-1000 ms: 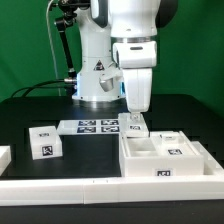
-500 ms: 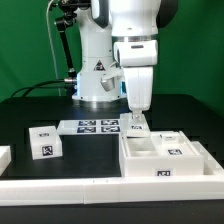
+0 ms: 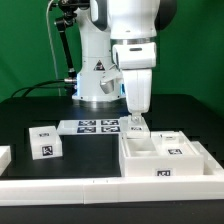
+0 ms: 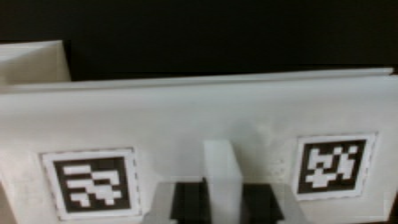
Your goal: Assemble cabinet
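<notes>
My gripper [image 3: 134, 112] points straight down at the back left corner of the large white cabinet frame [image 3: 165, 156]. It stands over a small white cabinet part [image 3: 133, 125] with a marker tag, next to the frame. In the wrist view this part [image 4: 196, 110] fills the picture as a white panel with two tags and a thin upright rib [image 4: 221, 175]. My dark fingers [image 4: 185, 200] sit tight against both sides of that rib, so the gripper [image 4: 221, 205] is shut on it. A second tagged white drawer box [image 3: 44, 142] lies apart at the exterior view's left.
The marker board [image 3: 95, 127] lies flat behind the parts, in front of the white robot pedestal [image 3: 97, 80]. A white piece [image 3: 3, 157] shows at the exterior view's left edge. A long white rail [image 3: 70, 186] runs along the front.
</notes>
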Motion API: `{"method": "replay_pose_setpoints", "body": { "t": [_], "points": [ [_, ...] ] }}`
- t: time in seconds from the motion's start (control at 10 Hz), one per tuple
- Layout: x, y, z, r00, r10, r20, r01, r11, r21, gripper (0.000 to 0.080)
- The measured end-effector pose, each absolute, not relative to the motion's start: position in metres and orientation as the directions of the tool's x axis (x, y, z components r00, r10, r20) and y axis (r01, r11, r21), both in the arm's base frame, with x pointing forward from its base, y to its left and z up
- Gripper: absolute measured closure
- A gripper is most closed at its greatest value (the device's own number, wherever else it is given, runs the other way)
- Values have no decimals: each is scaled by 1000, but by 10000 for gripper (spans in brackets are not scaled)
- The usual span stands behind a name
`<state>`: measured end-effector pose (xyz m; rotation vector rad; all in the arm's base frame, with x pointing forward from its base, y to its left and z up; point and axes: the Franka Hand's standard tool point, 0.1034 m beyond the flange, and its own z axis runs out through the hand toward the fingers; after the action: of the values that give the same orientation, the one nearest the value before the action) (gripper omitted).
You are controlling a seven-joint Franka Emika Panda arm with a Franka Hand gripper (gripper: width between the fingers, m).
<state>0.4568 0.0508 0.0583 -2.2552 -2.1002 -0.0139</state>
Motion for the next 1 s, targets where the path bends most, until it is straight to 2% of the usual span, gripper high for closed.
{"method": "replay_pose_setpoints", "body": {
  "t": [1.0],
  "points": [
    [471,51,59,76,995,57,997,-75,-22,731]
  ]
}}
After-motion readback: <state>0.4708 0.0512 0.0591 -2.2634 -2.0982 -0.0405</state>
